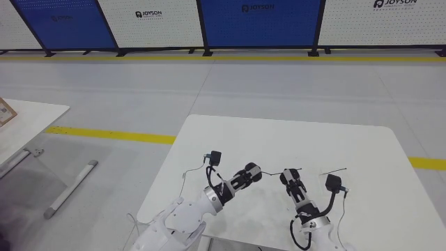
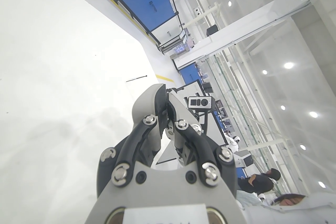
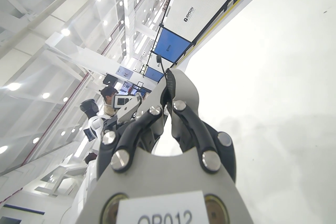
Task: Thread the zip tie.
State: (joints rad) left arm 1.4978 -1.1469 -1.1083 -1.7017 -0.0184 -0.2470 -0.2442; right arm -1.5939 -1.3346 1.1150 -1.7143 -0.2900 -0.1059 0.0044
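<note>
Right pincer (image 3: 169, 74) clamped on black zip tie (image 3: 159, 58), left pincer (image 2: 166, 93) pressed together, both above white bench (image 1: 279, 136).

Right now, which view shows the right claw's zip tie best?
The right wrist view: the zip tie juts from the shut right claw, close up. The top view gives only a thin dark line. The left wrist view shows another tie, loose on the table.

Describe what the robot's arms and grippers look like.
Left gripper and right gripper match: pale grey curved finger shells, black ribbed pads, black linkage bars with silver bolts, a grey base carrying a white label. The arms are white with black joints and loose black cables.
</note>
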